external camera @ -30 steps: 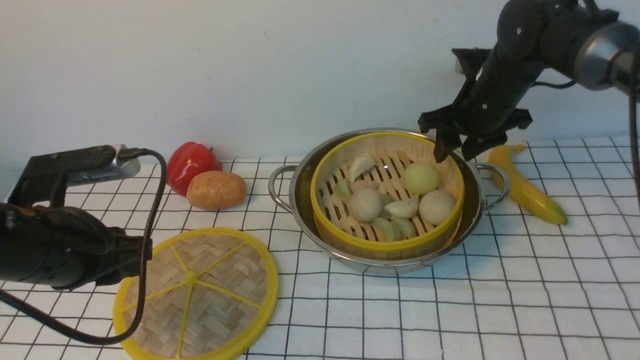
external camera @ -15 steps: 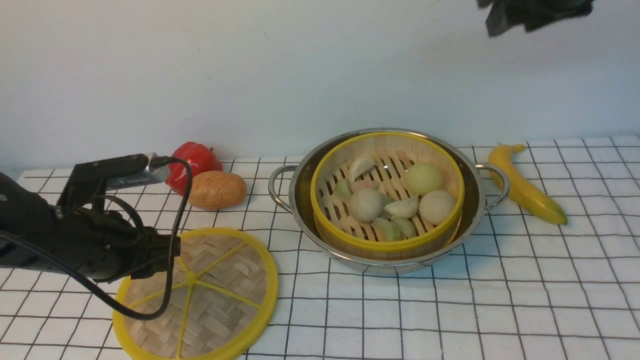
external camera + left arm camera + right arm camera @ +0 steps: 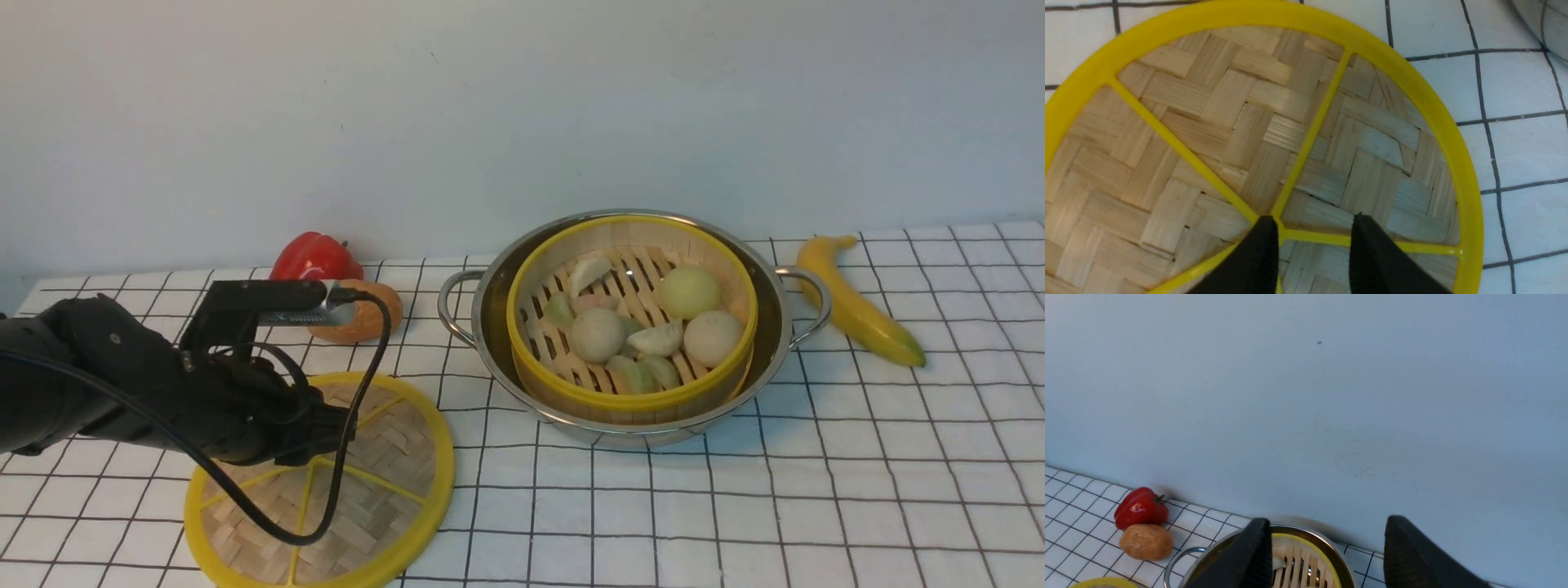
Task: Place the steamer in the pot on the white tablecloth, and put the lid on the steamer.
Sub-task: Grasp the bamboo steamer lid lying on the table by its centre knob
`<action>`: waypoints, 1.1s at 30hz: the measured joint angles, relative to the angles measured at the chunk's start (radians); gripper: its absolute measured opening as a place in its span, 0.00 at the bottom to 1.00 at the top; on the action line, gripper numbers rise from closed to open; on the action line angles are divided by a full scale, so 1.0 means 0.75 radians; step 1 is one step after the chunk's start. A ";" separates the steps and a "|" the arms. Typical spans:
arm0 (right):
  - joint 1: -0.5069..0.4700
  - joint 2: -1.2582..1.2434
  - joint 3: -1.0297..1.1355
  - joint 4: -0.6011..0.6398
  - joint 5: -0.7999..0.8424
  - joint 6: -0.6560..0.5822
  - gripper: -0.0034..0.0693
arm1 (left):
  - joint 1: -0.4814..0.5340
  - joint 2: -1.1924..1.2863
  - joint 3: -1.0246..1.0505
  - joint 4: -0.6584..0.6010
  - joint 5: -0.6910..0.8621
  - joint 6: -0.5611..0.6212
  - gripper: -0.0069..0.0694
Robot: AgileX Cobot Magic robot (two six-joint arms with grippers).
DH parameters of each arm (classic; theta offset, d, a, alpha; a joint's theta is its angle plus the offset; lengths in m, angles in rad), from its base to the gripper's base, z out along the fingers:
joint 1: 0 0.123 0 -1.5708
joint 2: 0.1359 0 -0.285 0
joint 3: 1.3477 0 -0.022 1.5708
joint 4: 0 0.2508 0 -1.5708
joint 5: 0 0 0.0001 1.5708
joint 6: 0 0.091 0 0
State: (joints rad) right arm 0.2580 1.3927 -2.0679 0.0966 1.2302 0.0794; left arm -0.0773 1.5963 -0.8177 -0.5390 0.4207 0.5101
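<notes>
No legible text, label, brand mark, numeral or sign appears on any object or surface in these views.

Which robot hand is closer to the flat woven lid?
Left. The left gripper is right over the lid, open fingertips by its centre. The right gripper is up above the pot, well away from the lid.

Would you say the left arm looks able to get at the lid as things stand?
Probably yes. The left pincer hangs open over the lid, near its centre where the spokes meet. Nothing lies on the lid, and the steamer stands apart from it, so the way looks free.
</notes>
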 joint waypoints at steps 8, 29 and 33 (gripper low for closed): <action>0.000 -0.027 0.000 0.003 0.001 -0.003 0.57 | 0.000 0.000 -0.006 0.037 -0.064 0.002 0.41; 0.000 -0.026 0.000 0.027 0.001 -0.008 0.57 | 0.000 0.150 -0.021 0.064 -0.097 -0.040 0.26; 0.000 -0.026 0.000 0.028 0.001 -0.009 0.57 | 0.000 0.150 -0.066 0.163 -0.008 -0.067 0.25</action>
State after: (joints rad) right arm 0.2580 1.3734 -2.0679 0.1175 1.2311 0.0728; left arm -0.0773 1.7090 -0.8672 -0.4167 0.4144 0.4597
